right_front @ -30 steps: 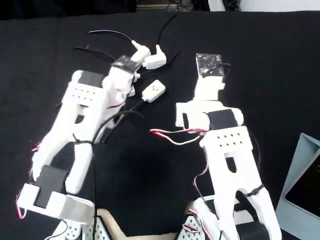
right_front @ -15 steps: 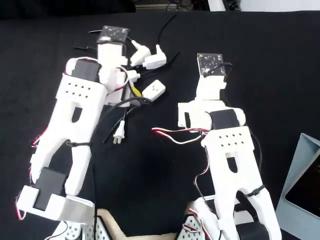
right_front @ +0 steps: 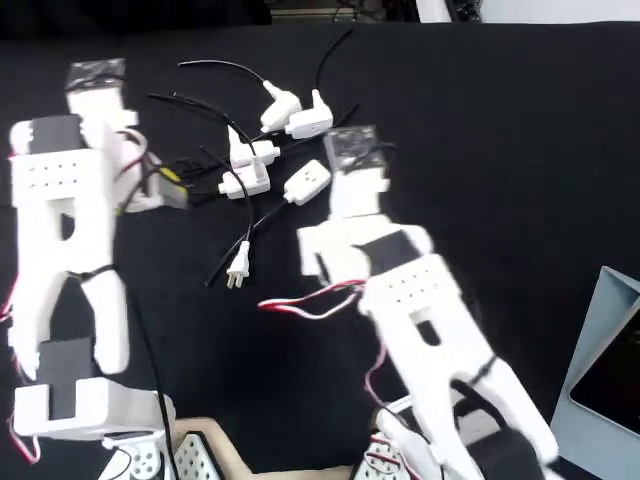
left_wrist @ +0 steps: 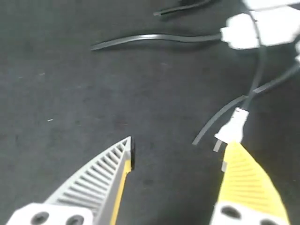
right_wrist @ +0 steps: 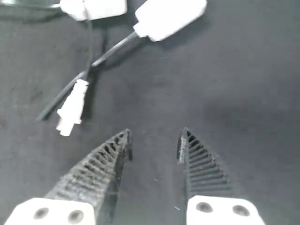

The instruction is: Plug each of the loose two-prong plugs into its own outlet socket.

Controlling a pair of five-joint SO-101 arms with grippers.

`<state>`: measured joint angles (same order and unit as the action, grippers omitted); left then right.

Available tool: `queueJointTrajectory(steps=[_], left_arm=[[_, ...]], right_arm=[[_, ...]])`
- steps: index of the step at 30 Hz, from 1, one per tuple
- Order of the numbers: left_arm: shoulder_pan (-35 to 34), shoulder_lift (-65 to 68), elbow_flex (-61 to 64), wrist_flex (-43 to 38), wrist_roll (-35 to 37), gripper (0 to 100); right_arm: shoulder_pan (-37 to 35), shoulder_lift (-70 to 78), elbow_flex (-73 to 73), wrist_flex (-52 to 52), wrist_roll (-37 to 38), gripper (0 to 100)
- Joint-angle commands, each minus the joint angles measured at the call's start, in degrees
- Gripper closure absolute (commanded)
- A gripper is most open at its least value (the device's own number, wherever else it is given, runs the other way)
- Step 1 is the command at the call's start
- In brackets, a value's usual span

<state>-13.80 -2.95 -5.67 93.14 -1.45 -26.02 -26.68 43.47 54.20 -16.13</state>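
Observation:
A loose white two-prong plug [right_front: 237,268] [left_wrist: 233,129] [right_wrist: 71,108] on a black cord lies on the black table, prongs toward the front. Several white outlet sockets lie behind it: one single socket [right_front: 307,180] [right_wrist: 171,16], a pair [right_front: 247,168] to its left, and two more [right_front: 297,112] farther back. My left gripper [left_wrist: 179,145] is open over bare cloth, its yellow finger [left_wrist: 243,183] just short of the plug. My right gripper [right_wrist: 155,133] is open and empty, with the plug off to one side and the single socket ahead.
Black cords [right_front: 215,68] trail from the sockets toward the table's back. The left arm [right_front: 60,230] stands at the far left, the right arm [right_front: 410,300] slants across the middle. A grey-blue box [right_front: 605,370] sits at the right edge.
The left arm swung left, away from the sockets, uncovering the pair of sockets. The right arm moved left toward the single socket.

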Motion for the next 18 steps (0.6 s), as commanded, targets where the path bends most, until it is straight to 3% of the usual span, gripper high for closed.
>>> queueJointTrajectory(steps=[1,11,18], left_arm=[[-4.97,-2.64,2.77,-0.7,-2.02,69],[-11.3,-14.42,25.27,-16.88,-4.31,69],[-12.97,-23.91,42.15,-25.23,-3.87,69]], right_arm=[[-4.4,6.46,-4.88,-3.52,-4.31,84.2],[-13.01,25.19,-21.85,-3.69,-12.13,84.2],[-13.71,36.0,-29.23,-3.43,-14.95,84.3]])
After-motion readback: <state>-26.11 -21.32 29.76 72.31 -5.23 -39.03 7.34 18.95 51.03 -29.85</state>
